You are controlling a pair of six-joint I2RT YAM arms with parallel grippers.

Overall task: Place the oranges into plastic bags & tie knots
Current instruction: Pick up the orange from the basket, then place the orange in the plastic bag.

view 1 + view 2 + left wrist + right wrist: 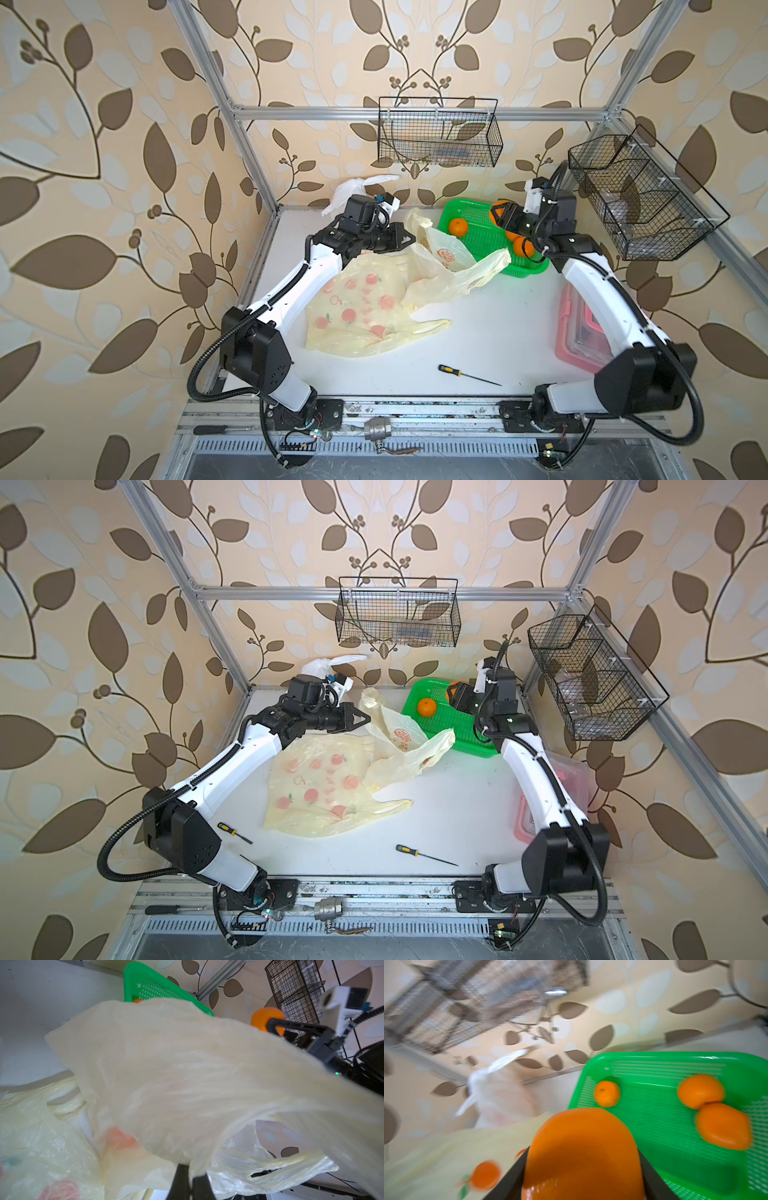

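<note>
On pale-yellow bag by green basket: round orange logo, txt illegible.

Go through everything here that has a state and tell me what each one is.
Left gripper: shut on the raised yellow bag edge.
Right gripper: shut on an orange.
Raised yellow bag: held up, untied.
Flat yellow bag: lying on the table, untied.
White bag: knotted shut.
Green basket: holds three loose oranges.
</note>
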